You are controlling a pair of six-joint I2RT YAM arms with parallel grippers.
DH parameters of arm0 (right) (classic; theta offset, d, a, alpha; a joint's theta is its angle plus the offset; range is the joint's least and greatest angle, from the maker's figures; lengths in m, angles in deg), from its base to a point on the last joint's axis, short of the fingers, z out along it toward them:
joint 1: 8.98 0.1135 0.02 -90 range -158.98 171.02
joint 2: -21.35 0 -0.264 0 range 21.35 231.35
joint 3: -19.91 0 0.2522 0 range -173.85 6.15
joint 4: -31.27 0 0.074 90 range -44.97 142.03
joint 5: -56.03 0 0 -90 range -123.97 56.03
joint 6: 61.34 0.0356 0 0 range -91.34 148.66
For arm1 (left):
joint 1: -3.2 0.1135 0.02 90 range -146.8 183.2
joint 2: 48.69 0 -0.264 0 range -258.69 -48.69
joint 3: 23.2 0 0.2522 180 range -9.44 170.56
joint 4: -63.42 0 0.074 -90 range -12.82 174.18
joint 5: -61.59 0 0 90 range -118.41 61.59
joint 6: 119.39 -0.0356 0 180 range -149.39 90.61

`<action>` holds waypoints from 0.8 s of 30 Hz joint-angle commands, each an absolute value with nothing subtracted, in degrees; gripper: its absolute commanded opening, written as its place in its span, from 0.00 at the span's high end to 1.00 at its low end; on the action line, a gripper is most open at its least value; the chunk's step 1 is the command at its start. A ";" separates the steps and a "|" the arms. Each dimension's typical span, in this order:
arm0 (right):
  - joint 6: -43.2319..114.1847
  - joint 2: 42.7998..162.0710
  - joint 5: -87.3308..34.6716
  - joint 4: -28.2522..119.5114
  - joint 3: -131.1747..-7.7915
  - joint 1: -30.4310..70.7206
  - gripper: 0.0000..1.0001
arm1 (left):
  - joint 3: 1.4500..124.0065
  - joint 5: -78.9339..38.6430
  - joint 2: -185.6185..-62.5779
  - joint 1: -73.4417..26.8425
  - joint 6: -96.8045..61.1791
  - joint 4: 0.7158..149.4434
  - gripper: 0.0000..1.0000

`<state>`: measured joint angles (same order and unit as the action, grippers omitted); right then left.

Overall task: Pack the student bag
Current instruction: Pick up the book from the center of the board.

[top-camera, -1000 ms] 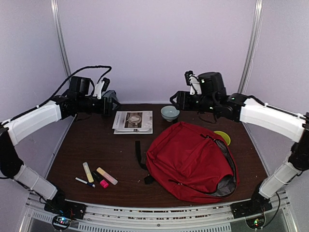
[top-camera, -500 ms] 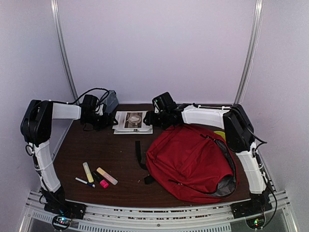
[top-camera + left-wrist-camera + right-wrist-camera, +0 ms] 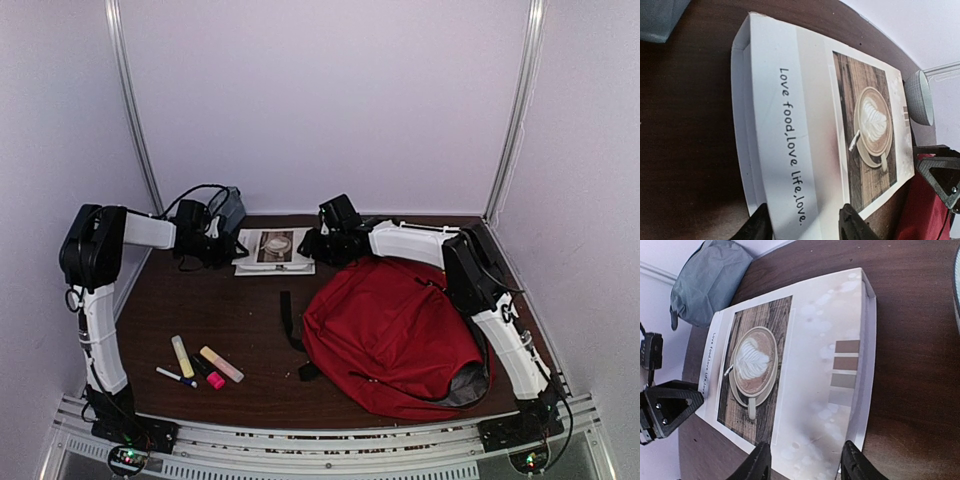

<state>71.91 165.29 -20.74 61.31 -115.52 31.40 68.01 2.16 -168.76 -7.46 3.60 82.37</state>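
The student bag [image 3: 395, 335] is a large red backpack lying at the centre right of the table, its grey lining showing at the near right. A white book with a coffee-cup cover [image 3: 275, 250] lies at the back, left of the bag. My left gripper [image 3: 228, 248] is open at the book's left edge; in the left wrist view its fingertips [image 3: 760, 227] stand either side of the book's [image 3: 825, 145] near edge. My right gripper [image 3: 315, 245] is open at the book's right edge, its jaws spread over the book [image 3: 800, 375] in the right wrist view. Neither holds anything.
A grey-blue pouch [image 3: 230, 208] lies at the back left, behind the left gripper. A pale bowl [image 3: 920, 97] stands right of the book. Two yellow highlighters [image 3: 182, 355], a pink marker [image 3: 215, 380] and a pen [image 3: 175, 376] lie near left. A black strap [image 3: 287, 315] lies left of the bag.
Both arms have come down from raised poses and reached in to the book from either side. In the last half second they only shifted slightly.
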 commanded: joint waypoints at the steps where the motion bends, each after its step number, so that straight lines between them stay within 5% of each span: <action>1: 77.25 167.87 -12.28 54.73 -118.70 31.36 0.54 | 68.87 9.43 -169.16 -8.05 5.70 74.36 0.58; 8: 79.72 168.55 -6.97 50.89 -120.53 31.38 0.71 | 66.03 13.45 -166.55 -8.67 7.47 67.76 0.81; 11: 79.75 166.99 -5.16 50.13 -119.66 31.36 0.73 | 62.90 15.44 -164.52 -8.84 9.50 63.38 1.00; 15: 77.99 162.65 -3.57 48.80 -116.13 31.45 0.72 | 57.10 15.93 -159.16 -8.93 10.95 58.54 1.00; 24: 66.18 148.37 2.83 45.40 -103.31 29.94 0.44 | 44.19 3.62 -135.06 -11.78 3.81 63.54 1.00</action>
<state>72.19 158.47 -5.81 54.51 -107.34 29.19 47.84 3.67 -145.33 -7.67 7.49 66.62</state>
